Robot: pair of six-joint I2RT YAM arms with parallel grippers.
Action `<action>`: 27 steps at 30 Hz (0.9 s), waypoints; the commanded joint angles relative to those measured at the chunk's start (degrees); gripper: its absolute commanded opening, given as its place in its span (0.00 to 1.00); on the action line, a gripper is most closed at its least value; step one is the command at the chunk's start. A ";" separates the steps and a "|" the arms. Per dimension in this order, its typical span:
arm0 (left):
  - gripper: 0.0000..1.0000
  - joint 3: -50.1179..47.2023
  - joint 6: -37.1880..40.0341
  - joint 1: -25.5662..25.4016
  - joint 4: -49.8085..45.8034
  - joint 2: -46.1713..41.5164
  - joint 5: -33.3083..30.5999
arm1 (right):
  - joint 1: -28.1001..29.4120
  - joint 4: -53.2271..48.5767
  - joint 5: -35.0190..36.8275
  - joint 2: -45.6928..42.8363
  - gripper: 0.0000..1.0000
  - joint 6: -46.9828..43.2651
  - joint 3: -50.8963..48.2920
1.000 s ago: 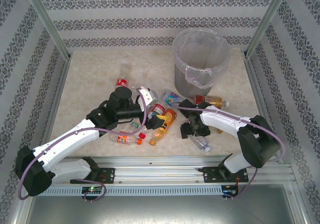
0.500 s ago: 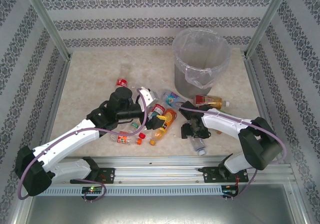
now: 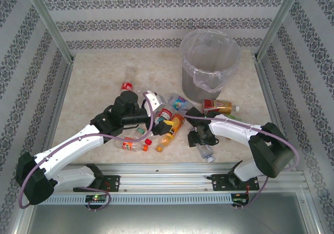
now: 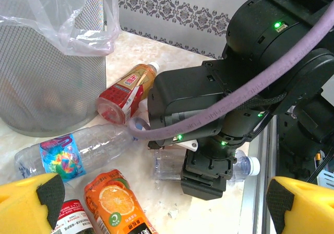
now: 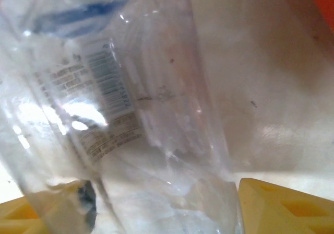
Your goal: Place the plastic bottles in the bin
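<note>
Near the front edge of the beige mottled table (image 3: 94, 82), on its side: one small clear plastic bottle with a white cap (image 3: 207, 152). Long axis almost front to back, cap toward the near rail and a little to the right. Well apart from the one tall round grey mesh bin with a clear bag over its rim (image 3: 194, 85). Directly over the bottle's far end, the black right gripper (image 3: 201, 139).

From the right wrist, very close: the same bottle (image 5: 120, 114) running up and down between two yellow fingertips. Right gripper (image 5: 167, 208) spread to both sides of it, one fingertip (image 5: 282, 205) at the bottle's wall. Gripped or only straddled, cannot tell. Small print on the label, blurred.

From the left wrist, plainer than from above: cap pointing to picture right, bottle (image 4: 167, 167) half under the right gripper (image 4: 204, 182). Five bottles counted here, among them an amber one with a red label (image 4: 125, 90) just beside the bin (image 4: 42, 82), and a clear one with a blue multicoloured label (image 4: 68, 153). Left gripper (image 4: 164, 202) with fingers wide apart, clamping nothing.

From above, at least eight bottles, several half hidden by the left gripper (image 3: 162, 118).
</note>
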 commanded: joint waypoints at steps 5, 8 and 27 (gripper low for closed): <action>1.00 1.85 0.93 -1.04 -1.33 -0.16 -0.39 | 1.29 0.27 2.18 -2.84 0.61 -1.68 0.86; 1.00 1.76 0.28 -1.04 -0.86 -0.30 -0.61 | 1.24 0.42 2.37 -5.59 0.57 -2.11 0.91; 1.00 -2.18 -10.06 0.23 10.19 -5.59 -2.92 | 1.28 -1.43 0.26 -22.50 0.52 -7.68 15.89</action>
